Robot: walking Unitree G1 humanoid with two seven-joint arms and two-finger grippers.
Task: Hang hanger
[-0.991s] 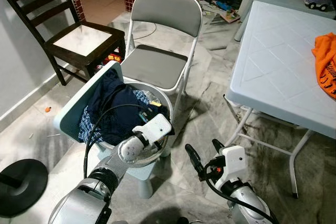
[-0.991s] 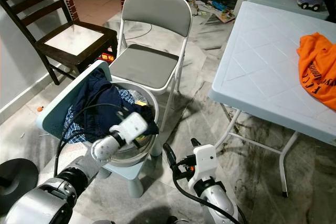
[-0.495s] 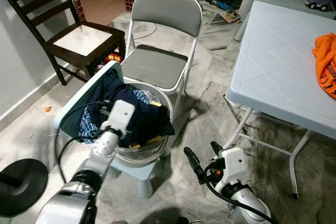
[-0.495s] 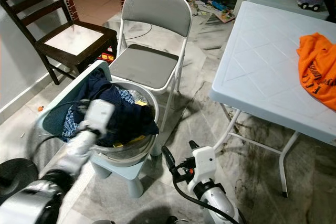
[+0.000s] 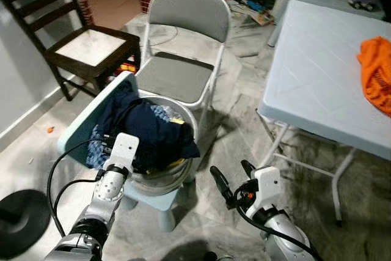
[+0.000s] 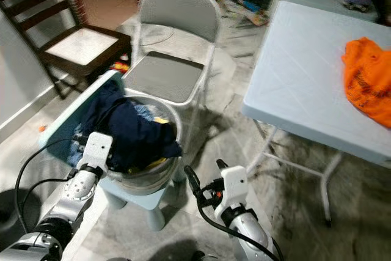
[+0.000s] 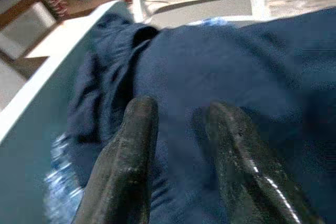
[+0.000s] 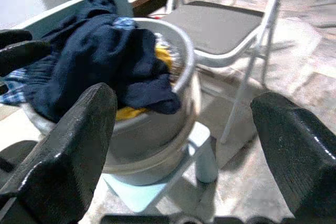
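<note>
I'm drawing back from the laundry basin; left tool hovers over navy clothes, slightly parted, right tool wide apart; next, stay out of the clothes.

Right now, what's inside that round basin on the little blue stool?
The basin holds a dark navy garment heaped over its rim, with blue plaid cloth and something yellow showing. Anything deeper is covered.

Head views downward; wrist views near laundry.
</note>
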